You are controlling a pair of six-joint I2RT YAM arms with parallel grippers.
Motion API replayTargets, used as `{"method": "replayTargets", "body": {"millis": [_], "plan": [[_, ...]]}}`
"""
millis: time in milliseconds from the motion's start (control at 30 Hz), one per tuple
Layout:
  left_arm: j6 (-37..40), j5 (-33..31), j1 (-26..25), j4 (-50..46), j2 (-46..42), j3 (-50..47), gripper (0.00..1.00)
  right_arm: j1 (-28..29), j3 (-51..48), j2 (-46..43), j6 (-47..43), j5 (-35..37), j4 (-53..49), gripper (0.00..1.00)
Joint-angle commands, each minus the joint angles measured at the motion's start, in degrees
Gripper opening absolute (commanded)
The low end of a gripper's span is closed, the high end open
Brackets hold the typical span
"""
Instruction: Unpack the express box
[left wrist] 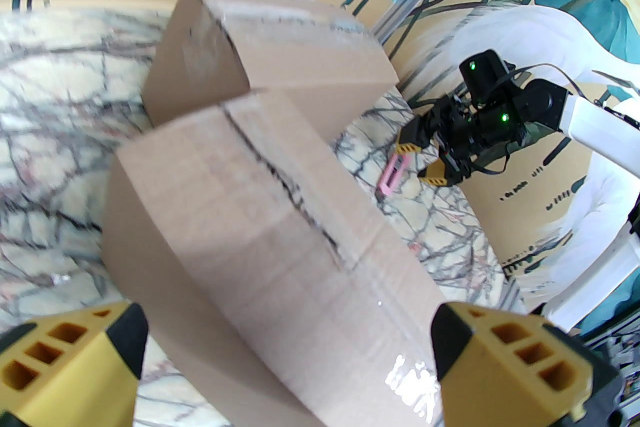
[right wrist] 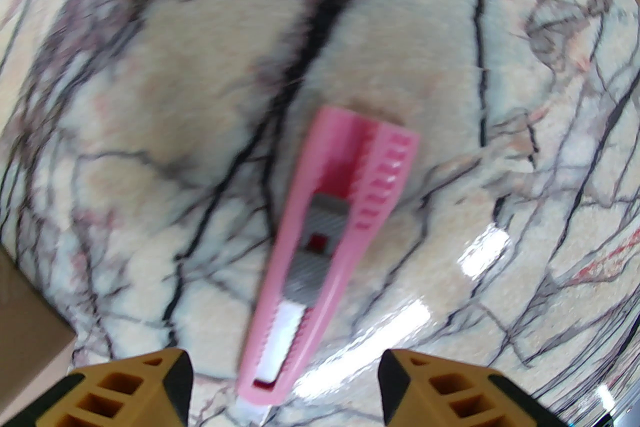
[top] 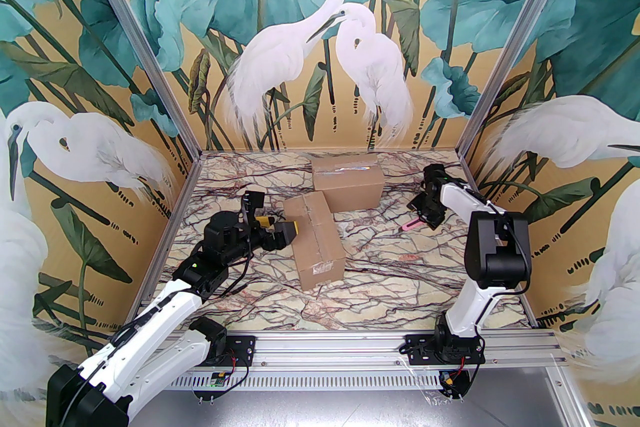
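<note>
A taped cardboard express box point(top: 317, 240) point(left wrist: 280, 235) lies lengthwise in the middle of the table. My left gripper point(top: 277, 226) point(left wrist: 285, 330) is open at the box's left side, and its yellow fingers point(left wrist: 75, 355) straddle the near end in the left wrist view. A pink utility knife point(top: 412, 225) point(right wrist: 330, 245) point(left wrist: 392, 172) lies flat on the marble at the right. My right gripper point(top: 425, 215) point(right wrist: 287, 365) point(left wrist: 422, 159) hangs just over the knife's end, open. The knife's lower end sits between its fingertips point(right wrist: 175, 370) without touching them.
A second taped cardboard box point(top: 347, 182) point(left wrist: 280, 49) stands behind the first, touching its far corner. The marble-patterned table point(top: 400, 285) is walled by painted panels on three sides, with an aluminium rail point(top: 330, 347) along the near edge.
</note>
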Motion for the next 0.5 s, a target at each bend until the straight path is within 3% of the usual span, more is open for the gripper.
{"method": "replayTargets", "body": {"millis": [0, 467], "plan": [[4.5, -3.2, -0.2, -4.1, 1.1, 2.0, 0.99, -0.7, 1.8, 1.5, 2.4, 2.4, 0.3, 0.68], [6.7, -2.9, -0.2, -4.1, 4.6, 5.8, 0.99, -1.4, 3.0, 8.3, 4.1, 1.2, 4.3, 0.61]]}}
